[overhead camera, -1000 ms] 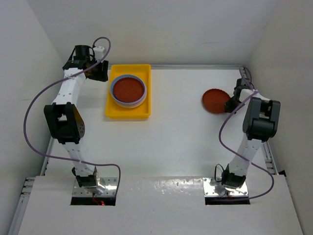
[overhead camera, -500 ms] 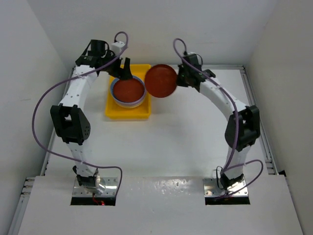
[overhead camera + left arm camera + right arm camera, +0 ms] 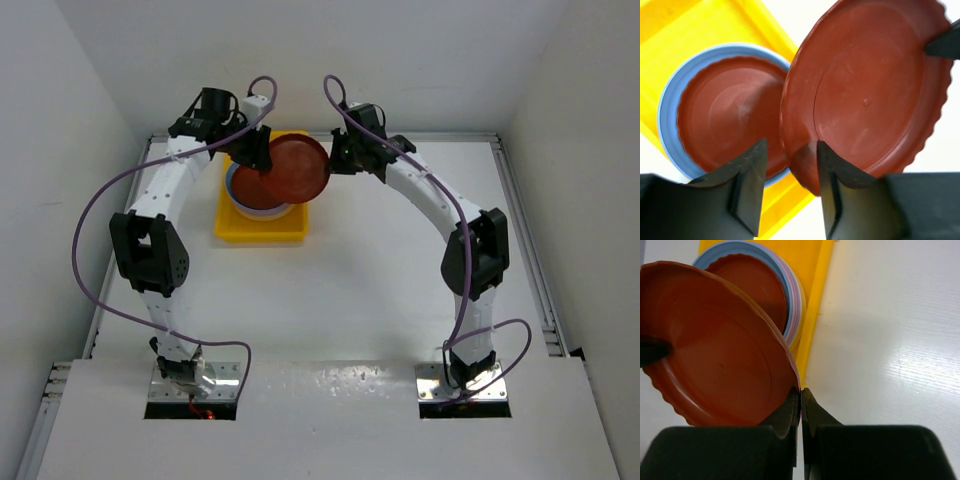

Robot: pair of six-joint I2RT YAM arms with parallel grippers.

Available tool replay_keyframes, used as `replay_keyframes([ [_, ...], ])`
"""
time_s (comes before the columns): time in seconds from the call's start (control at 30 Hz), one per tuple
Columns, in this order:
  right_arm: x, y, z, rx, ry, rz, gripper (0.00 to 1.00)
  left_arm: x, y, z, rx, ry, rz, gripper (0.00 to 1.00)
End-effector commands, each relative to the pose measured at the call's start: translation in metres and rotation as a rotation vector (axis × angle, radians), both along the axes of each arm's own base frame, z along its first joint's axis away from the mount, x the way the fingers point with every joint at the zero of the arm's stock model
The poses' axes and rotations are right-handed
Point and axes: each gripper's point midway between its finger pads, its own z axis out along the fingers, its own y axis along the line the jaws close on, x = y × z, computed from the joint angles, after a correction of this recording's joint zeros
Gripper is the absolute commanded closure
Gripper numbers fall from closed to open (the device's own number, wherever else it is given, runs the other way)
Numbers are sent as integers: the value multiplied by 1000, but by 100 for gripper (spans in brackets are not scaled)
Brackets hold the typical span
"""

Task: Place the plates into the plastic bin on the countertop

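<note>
A brown-red plate (image 3: 297, 166) (image 3: 870, 95) (image 3: 715, 350) hangs tilted over the yellow plastic bin (image 3: 262, 232) (image 3: 670, 30) (image 3: 816, 305). My right gripper (image 3: 335, 160) (image 3: 800, 390) is shut on its right rim. My left gripper (image 3: 258, 158) (image 3: 790, 146) straddles the opposite rim. Its jaws are open: the rim lies against one finger with a gap to the other. In the bin lies a stack of plates (image 3: 252, 200) (image 3: 725, 120) (image 3: 762, 285), brown-red on top, with blue, lavender and pink rims under it.
The bin stands at the back left of the white countertop (image 3: 400, 280). White walls close in the back and both sides. Metal rails (image 3: 545, 290) run along the table edges. Purple cables loop from both arms.
The right arm has carried the brown-red plate farther left, over the stack in the bin. The left gripper has come onto the plate's rim and its jaws have narrowed.
</note>
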Motion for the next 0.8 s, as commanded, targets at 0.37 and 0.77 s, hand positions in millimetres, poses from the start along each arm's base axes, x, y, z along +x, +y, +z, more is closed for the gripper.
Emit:
replay_keyframes([
  [0.37, -5, 21, 27, 123, -42, 50, 67, 12, 24, -20, 56, 24, 112, 100],
  [0.77, -12, 3, 17, 41, -38, 22, 33, 59, 89, -40, 134, 30, 353, 100],
])
